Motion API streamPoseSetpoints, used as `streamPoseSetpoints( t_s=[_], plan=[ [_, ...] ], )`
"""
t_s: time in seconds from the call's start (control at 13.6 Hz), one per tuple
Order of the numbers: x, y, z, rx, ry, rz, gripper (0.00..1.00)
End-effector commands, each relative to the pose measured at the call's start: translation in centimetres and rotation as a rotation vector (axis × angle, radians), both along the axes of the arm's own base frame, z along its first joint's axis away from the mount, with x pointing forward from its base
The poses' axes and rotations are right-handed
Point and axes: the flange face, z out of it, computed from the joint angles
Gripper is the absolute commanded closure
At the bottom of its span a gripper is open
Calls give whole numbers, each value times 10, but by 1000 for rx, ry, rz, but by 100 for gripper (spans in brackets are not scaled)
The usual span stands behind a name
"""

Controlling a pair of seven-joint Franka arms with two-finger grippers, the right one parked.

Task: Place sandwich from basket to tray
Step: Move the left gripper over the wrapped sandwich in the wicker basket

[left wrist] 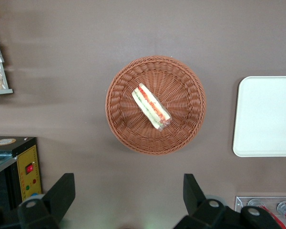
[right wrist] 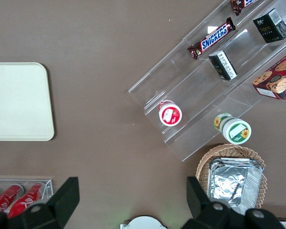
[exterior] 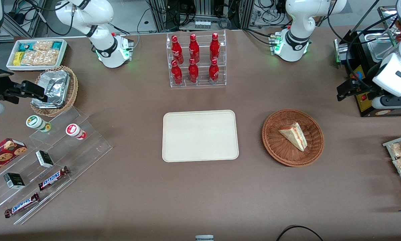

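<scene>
One sandwich (left wrist: 152, 106) in basket (left wrist: 155, 105) — gripper (left wrist: 128, 195) seemingly high above bare table, fingers (left wrist: 62, 191) spread wide, holding nothing.

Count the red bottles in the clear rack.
6 red bottles, all in the clear rack farther from the front camera than the tray: three on the upper row, three on the lower. None seems hidden. The gripper hangs open above bare table.

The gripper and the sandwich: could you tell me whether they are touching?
Apart. In the left wrist view the open gripper hangs over bare table, with the sandwich lying untouched in the basket.
</scene>
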Motion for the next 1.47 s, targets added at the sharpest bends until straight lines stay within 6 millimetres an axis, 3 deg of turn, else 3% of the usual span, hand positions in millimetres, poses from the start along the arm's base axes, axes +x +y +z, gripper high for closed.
streamPoseSetpoints(
  t_s=[0.0, 0.22, 0.37, 0.96, 1.25, 1.4],
  plan=[
    [-5, -1, 8, 19, 8, -9, 0],
    [-1, -2, -8, 33, 31, -6, 0],
    [6, -11, -36, 67, 62, -3, 0],
    [-1, -33, -197, 61, -7, 279, 0],
    [-11, -36, -270, 30, -64, 501, 0],
    [-8, -50, -302, 20, -57, 548, 0]
  ],
)
